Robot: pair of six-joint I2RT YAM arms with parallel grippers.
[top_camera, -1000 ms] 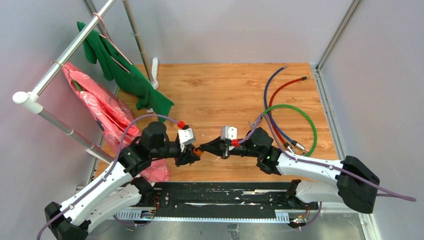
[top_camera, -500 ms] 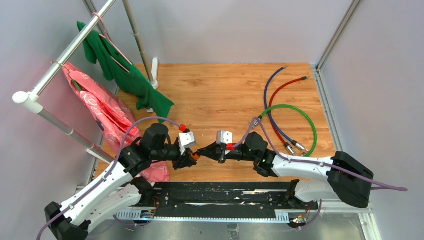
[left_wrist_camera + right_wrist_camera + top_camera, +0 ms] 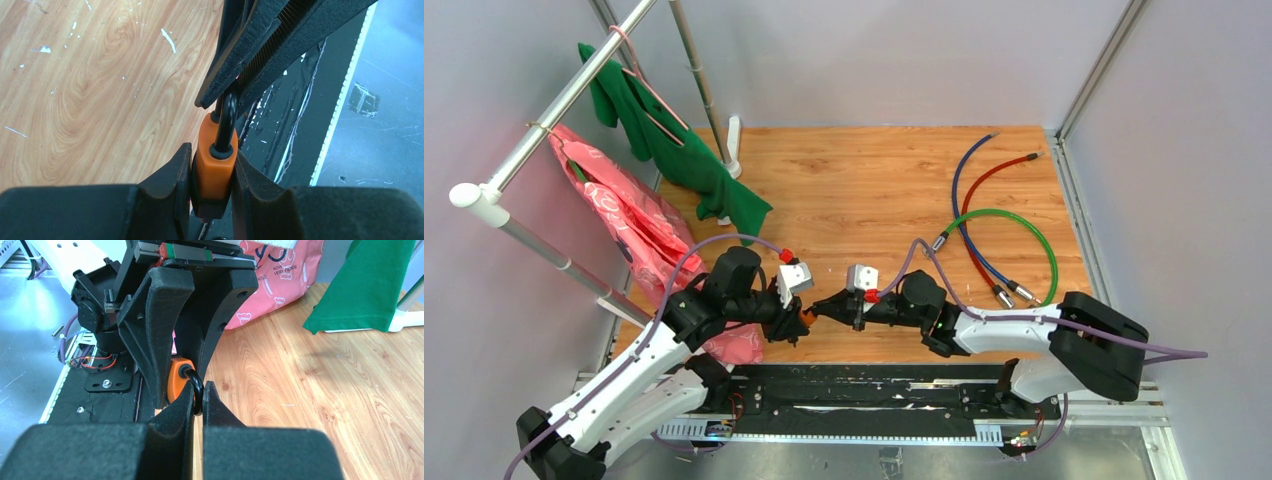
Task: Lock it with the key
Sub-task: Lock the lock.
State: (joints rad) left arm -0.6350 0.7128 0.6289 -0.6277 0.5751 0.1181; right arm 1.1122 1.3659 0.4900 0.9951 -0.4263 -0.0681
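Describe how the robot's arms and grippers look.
The left arm and right arm have white shells and black joints. A lilac cable runs along each to a red connector beside a silver camera box. The left gripper and right gripper are black, with wedge-shaped fingers and ribbed pads.

Colours and patterns, table lot.
Padlock [image 3: 215,167] orange, shackle [image 3: 229,112] black, fingers [image 3: 165,175] black; table [image 3: 864,180] tan wood grain, white-flecked; cloth [image 3: 679,150] at far left corner plain green; garment [image 3: 624,215] at left edge pink, white print; far right corner: blue cable [image 3: 957,180], red cable [image 3: 1004,163], green cable [image 3: 1024,218].
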